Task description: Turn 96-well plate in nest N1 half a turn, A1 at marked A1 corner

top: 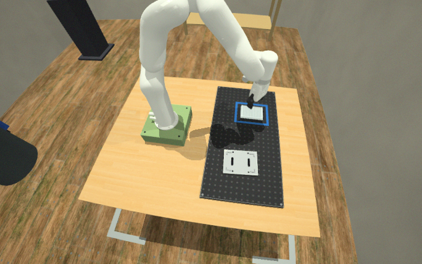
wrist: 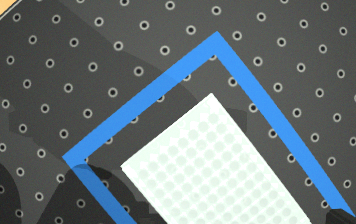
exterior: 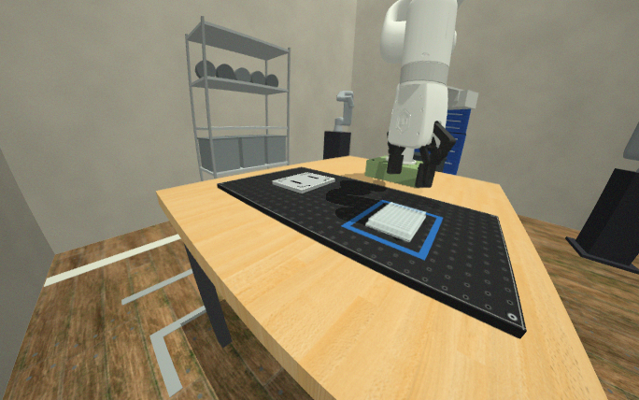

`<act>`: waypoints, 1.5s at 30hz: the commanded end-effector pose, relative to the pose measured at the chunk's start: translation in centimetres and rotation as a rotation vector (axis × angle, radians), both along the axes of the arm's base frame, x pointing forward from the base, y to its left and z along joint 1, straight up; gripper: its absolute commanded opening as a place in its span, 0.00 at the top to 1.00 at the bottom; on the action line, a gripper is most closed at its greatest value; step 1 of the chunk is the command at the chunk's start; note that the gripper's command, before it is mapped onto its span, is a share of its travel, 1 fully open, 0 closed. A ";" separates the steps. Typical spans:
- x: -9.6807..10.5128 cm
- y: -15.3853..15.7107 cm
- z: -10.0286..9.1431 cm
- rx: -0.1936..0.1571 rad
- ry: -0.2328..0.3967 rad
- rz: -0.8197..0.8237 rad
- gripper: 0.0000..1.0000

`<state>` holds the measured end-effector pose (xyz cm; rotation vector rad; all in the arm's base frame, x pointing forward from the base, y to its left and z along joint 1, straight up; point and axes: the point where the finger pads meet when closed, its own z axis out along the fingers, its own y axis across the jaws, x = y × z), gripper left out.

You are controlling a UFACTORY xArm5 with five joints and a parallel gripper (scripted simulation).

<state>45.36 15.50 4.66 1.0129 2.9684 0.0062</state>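
Note:
The white 96-well plate (top: pixel 253 112) lies flat on the black perforated board, inside a blue rectangular outline (top: pixel 250 122). It also shows in the exterior view (exterior: pixel 395 221) and in the wrist view (wrist: pixel 215 170), where it runs diagonally. The white plate nest (top: pixel 240 161) with corner locators and two dark slots sits nearer the board's front and holds nothing; it also shows in the exterior view (exterior: pixel 303 181). My gripper (exterior: pixel 409 174) is open and empty, hanging above the plate's far edge, well clear of it. I cannot make out the plate's cut-off corner.
The black perforated board (top: pixel 245 180) covers the right part of the wooden table. The arm's green base block (top: pixel 168 126) stands on the table to the left of the board. A metal shelf (exterior: pixel 237 98) and dark pedestals stand off the table.

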 end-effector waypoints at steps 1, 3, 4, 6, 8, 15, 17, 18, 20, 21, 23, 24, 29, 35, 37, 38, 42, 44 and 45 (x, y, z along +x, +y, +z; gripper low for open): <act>0.1 0.0 0.1 -0.002 -0.005 0.161 0.00; 0.1 0.0 0.1 -0.003 -0.005 0.228 0.00; 0.1 0.0 0.1 -0.003 -0.005 0.261 0.00; 0.1 0.0 0.1 -0.004 -0.005 0.328 0.00; 0.1 0.0 0.1 -0.004 -0.005 0.394 0.00; 0.1 0.0 0.1 -0.006 -0.006 0.561 0.00; 0.1 0.0 0.1 -0.006 -0.006 0.628 0.00; 0.1 0.0 0.1 -0.007 -0.006 0.661 0.00; 0.1 0.0 0.1 -0.007 -0.006 0.665 0.00; 0.1 0.0 0.1 -0.007 -0.006 0.665 0.00; 0.1 0.0 0.1 -0.007 -0.006 0.665 0.00; 0.1 0.0 0.1 -0.007 -0.006 0.665 0.00; 0.1 0.0 0.1 -0.007 -0.006 0.665 0.00; 0.1 0.0 -0.2 -0.007 -0.006 0.665 0.00; 0.1 0.0 -0.5 -0.007 -0.006 0.665 0.00; 0.1 0.0 -0.7 -0.007 -0.006 0.665 0.00; 0.1 0.0 -1.4 -0.007 -0.006 0.665 0.00; 0.1 0.0 -1.5 -0.007 -0.006 0.665 0.00; 0.1 0.0 -1.5 -0.007 -0.006 0.665 0.00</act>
